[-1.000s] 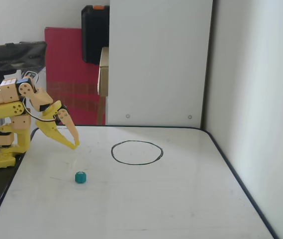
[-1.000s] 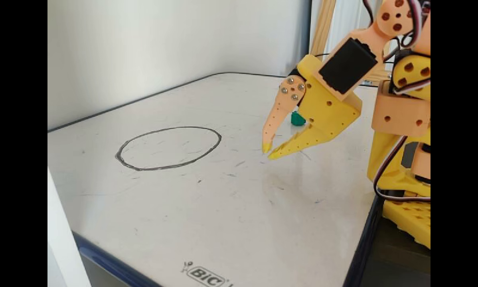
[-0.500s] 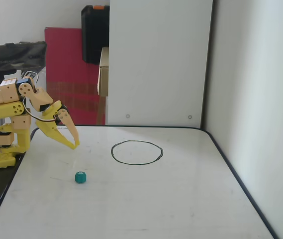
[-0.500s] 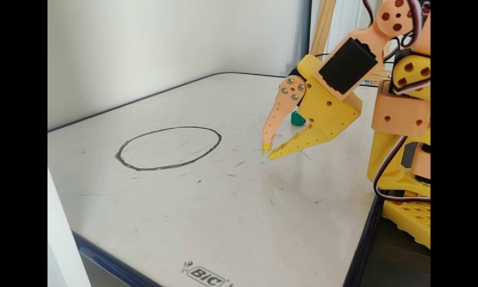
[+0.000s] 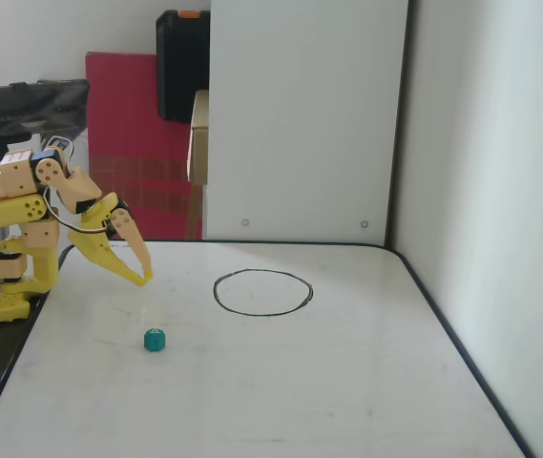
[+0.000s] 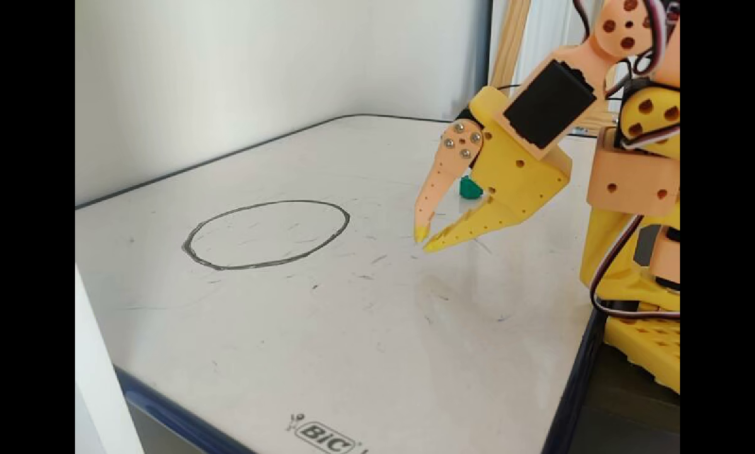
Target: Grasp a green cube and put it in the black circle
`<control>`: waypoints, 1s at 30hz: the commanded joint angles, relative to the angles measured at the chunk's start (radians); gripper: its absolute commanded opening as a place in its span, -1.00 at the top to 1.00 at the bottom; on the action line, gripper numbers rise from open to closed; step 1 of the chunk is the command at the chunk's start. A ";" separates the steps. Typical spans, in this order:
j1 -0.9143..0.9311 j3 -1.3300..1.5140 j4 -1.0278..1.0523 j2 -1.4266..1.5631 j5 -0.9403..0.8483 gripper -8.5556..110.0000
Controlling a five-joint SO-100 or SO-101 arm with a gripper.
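- Jaws (image 5: 144, 277) (image 6: 425, 241) nearly closed, tips almost touching, holding nothing.
- Green cube (image 5: 155, 340) (image 6: 470, 188) rests on the white bench (image 5: 347, 382), apart from the jaws.
- Black circle (image 5: 262, 291) (image 6: 267, 234) drawn well apart from the cube, nothing inside.

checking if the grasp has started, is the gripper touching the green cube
Apart. In a fixed view the gripper hangs with bare whiteboard between its tips and the green cube. The other fixed view overlaps them, so it settles nothing.
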 commanded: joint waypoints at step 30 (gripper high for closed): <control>0.232 -0.675 0.183 -0.466 -0.190 0.85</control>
